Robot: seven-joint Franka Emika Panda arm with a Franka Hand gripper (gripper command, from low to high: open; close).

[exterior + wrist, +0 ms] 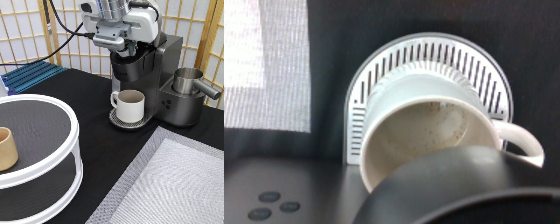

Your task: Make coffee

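a white handled mug (131,105) stands on the round slotted drip tray (118,120) of a dark coffee machine (167,75). a steel pitcher (188,81) sits on the machine. a tan handleless cup (7,148) rests on a round white two-tier stand (70,127) at the exterior view's left.

Table (90,145): black top.
On it: coffee machine (165,85) under the gripper (127,50), white round stand (35,150), grey mat (175,185).
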